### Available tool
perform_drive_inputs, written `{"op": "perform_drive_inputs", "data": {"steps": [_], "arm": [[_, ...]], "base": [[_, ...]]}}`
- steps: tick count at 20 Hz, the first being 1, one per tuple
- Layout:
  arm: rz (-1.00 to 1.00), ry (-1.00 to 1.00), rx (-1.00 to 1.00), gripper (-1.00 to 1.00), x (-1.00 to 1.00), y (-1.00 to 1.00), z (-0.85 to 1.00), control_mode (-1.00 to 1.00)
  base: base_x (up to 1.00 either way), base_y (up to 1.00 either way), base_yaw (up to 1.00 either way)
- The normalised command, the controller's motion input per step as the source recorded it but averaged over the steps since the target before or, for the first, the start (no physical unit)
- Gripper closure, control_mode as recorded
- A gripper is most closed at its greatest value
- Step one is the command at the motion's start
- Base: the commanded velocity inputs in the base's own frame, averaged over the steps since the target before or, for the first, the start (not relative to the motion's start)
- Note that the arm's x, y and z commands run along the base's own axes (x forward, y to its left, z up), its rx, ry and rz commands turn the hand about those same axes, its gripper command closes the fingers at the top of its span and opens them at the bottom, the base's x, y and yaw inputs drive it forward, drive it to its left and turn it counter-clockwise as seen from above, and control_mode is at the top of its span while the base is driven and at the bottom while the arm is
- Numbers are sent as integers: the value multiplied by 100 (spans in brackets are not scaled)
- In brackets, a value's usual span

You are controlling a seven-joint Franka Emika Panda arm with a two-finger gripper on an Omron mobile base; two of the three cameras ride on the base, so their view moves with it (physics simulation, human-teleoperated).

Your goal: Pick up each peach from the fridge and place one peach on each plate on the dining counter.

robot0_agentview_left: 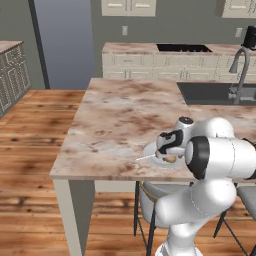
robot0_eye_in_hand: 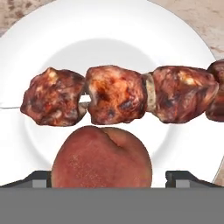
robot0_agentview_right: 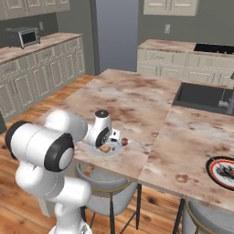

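A round orange-red peach (robot0_eye_in_hand: 103,157) lies at the near side of the pale plate (robot0_eye_in_hand: 26,48), just in front of a skewer of red meat chunks (robot0_eye_in_hand: 116,94). My gripper (robot0_eye_in_hand: 109,177) hangs low over it, open: its fingertips (robot0_eye_in_hand: 181,176) stand either side of the peach, with a small gap on the right. The base views place this plate (robot0_agentview_left: 148,154) near the front edge of the dining counter (robot0_agentview_left: 120,120), with the gripper (robot0_agentview_right: 115,137) over it. The dark plate with the patterned rim (robot0_agentview_right: 224,171) sits far to the right. The fridge is out of view.
The inset dark sink (robot0_agentview_right: 201,97) and tall steel tap (robot0_agentview_left: 241,70) lie at the counter's right. Grey stools (robot0_agentview_right: 103,185) stand under the front edge. A back counter with a black cooktop (robot0_agentview_left: 182,48) runs along the wall.
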Motion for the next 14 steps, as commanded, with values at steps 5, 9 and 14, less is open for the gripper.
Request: {"op": "perform_drive_inputs", "data": {"steps": [5,9,14], "arm": [[0,-1,0,-100,-40,11,61,-100],[0,-1,-1,-100,-30,8,73,-100],[1,-22,-8,-100,-96,9,68,-100]], "base": [[0,0,0],[0,0,0],[0,0,0]]}}
